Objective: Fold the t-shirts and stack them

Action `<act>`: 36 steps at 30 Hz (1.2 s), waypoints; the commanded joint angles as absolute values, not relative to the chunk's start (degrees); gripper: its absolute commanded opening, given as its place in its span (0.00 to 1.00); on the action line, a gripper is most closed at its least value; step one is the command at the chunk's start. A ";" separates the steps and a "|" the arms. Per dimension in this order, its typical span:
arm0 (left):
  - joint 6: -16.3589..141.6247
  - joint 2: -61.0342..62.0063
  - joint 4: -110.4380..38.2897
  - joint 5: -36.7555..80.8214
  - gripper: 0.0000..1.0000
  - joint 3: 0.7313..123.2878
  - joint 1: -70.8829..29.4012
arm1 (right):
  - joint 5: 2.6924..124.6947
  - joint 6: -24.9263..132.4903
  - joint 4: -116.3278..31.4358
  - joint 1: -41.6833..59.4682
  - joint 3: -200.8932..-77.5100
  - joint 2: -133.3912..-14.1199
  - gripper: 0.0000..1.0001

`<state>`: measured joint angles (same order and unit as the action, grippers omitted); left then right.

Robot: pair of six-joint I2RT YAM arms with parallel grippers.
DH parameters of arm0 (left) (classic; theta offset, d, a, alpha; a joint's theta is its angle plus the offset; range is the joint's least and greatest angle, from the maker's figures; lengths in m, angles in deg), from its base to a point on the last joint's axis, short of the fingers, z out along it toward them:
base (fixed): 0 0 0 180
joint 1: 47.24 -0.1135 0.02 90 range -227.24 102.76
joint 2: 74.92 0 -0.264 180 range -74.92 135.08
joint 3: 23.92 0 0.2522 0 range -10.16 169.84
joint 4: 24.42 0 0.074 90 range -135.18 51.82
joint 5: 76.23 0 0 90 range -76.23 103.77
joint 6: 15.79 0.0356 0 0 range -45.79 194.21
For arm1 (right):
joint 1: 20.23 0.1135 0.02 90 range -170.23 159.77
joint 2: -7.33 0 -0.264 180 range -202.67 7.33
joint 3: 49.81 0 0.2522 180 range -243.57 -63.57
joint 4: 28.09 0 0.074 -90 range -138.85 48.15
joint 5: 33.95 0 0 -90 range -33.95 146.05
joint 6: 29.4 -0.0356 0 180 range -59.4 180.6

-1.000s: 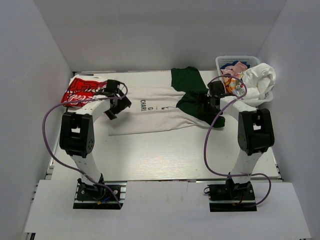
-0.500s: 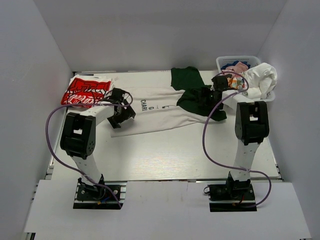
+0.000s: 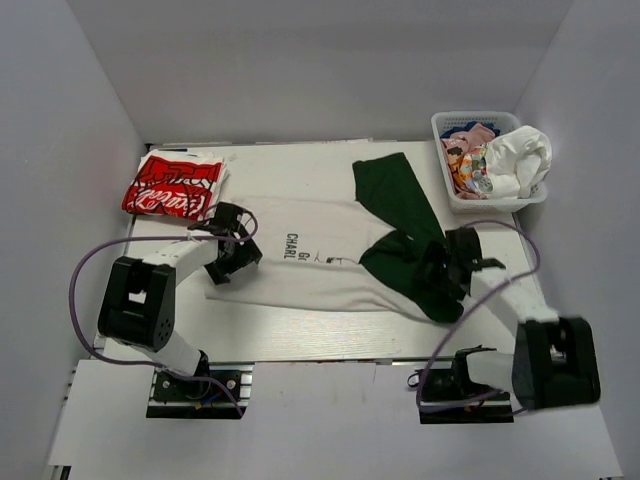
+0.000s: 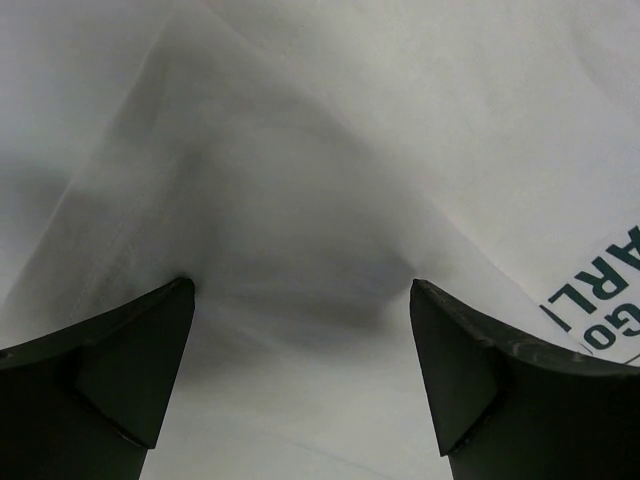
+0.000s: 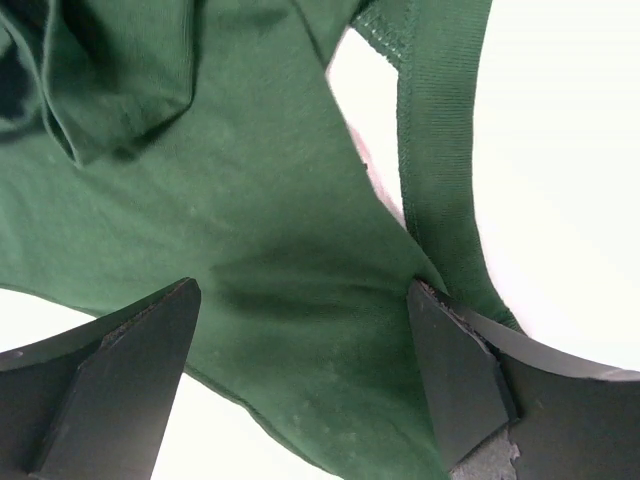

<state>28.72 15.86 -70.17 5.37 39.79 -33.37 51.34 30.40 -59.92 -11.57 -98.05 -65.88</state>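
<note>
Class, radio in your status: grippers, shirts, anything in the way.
Left gripper open at white shirt. Right gripper open at green sleeve. Green sleeves belong to white shirt.

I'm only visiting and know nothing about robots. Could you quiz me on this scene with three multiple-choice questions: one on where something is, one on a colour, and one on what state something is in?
1. Where on the table does the red-and-white t-shirt lie?
A. near right corner
B. far left corner
C. centre

2. What colour is the cloth beneath the right gripper?
A. dark green
B. pink
C. blue

3. How does the left gripper stand?
A. shut on cloth
B. open over the white t-shirt
C. shut and empty

Answers:
1. B: the top view shows it at the far left.
2. A: the right wrist view shows the dark green sleeve under the fingers.
3. B: its fingers stand apart with white cloth between them.
</note>
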 commanded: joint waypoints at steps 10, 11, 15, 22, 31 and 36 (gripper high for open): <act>27.54 3.74 -84.94 2.62 1.00 40.80 -31.60 | 52.18 30.45 -67.82 -6.53 -100.56 -45.33 0.90; 27.54 3.74 -84.33 1.83 1.00 43.08 -31.60 | 52.79 30.62 -66.39 -6.09 -101.44 -45.84 0.90; 31.58 3.21 -78.45 4.10 1.00 47.40 -32.83 | 62.19 31.50 -59.01 -2.84 -102.85 -52.43 0.90; 33.26 6.81 -79.05 -0.90 1.00 55.31 -32.83 | 60.45 28.70 -53.37 2.53 -103.21 -63.42 0.90; 34.83 9.10 -76.41 -0.38 1.00 55.93 -33.88 | 53.88 27.02 -45.90 3.32 -107.22 -74.66 0.90; 35.36 10.25 -76.94 -1.61 1.00 56.46 -34.41 | 35.88 28.33 -48.27 1.83 -117.61 -81.61 0.90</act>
